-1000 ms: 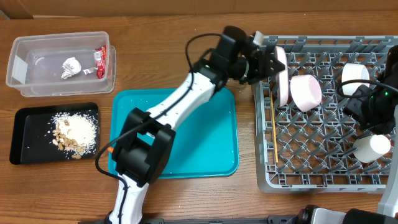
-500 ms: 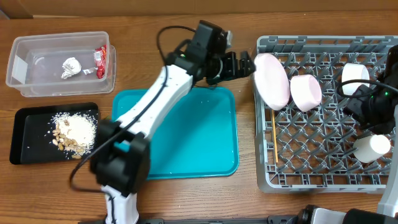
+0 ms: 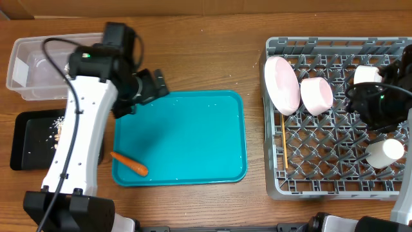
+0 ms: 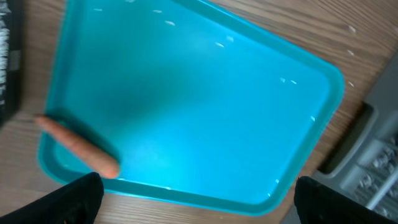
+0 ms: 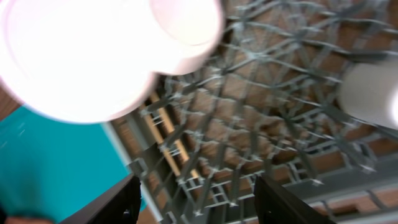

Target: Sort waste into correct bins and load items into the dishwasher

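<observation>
Over the wooden table (image 3: 212, 38), the left arm's fingers (image 4: 78, 199) hang apart and empty near the 11 o'clock corner of a teal plastic serving tray (image 3: 193, 135); a small orange carrot (image 3: 129, 164) lies at its 7 o'clock corner. At 3 o'clock, the right arm's fingers (image 5: 121, 202), likewise apart, hover over a grey lattice dish rack (image 3: 335, 190).

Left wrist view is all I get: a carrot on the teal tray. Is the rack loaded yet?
Observer: Partly. In the overhead view a plate is propped on edge in the grey rack, next to a bowl.
Operator: Any utensils in there?
Observer: The chopsticks lie along the rack's left side, below the plate.
Operator: And the other arm?
Observer: The right gripper is open and empty above the rack.
</observation>
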Tool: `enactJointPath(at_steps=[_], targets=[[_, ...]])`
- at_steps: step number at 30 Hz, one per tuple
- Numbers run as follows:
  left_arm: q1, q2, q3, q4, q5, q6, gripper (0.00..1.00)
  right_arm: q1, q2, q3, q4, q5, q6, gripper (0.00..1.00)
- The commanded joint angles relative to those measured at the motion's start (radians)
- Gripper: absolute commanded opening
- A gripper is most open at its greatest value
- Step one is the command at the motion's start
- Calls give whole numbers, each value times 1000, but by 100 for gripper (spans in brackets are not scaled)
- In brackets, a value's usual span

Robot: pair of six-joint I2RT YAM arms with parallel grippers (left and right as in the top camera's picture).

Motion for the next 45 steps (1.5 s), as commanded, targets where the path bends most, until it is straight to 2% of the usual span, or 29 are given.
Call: enactJointPath(at_steps=[1,6,10,14,20,26,27,28,29,31,32,37,38,39,40,41,42,45], targets=[[130,-13,4,-97,-66,50,100,101,-12,8,14,-186,-136,61],[251,-45,4,-122,-60,71,100,308,-12,8,56,-185,-137,62],[272,-67,4,-167,-49,69,100,453,-5,8,132,-177,-84,62],[255,-77,-31,-238,-40,9,100,514,5,8,160,-178,-72,62],[244,-153,-234,-145,-41,-83,100,526,10,8,155,-167,-72,63],[244,-225,-533,31,-40,-102,100,526,10,8,155,-145,-72,63],[244,-225,-668,154,-42,-147,100,526,10,8,154,-145,-72,63],[244,-225,-708,200,-42,-162,100,526,10,8,153,-144,-72,63],[244,-225,-798,309,-38,-198,100,526,10,8,150,-144,-72,63],[244,-224,-924,511,-35,-207,100,526,10,8,147,-126,-72,63],[244,-224,-949,554,-19,-206,99,526,10,8,147,-126,-72,63],[244,-200,-1019,694,-90,-206,86,526,10,8,143,-126,-72,63],[244,-197,-1019,697,-91,-206,76,526,10,8,140,-125,-72,63],[244,-197,-1017,705,-87,-206,58,526,10,8,136,-125,-72,63],[244,-197,-1014,706,-85,-206,55,526,10,8,134,-122,-72,63],[244,-197,-998,704,-83,-203,45,526,10,8,127,-102,-72,63],[244,-197,-978,699,-78,-187,41,526,10,8,120,-82,-72,63],[245,-197,-830,600,-84,-110,25,526,10,8,113,-80,-72,63]])
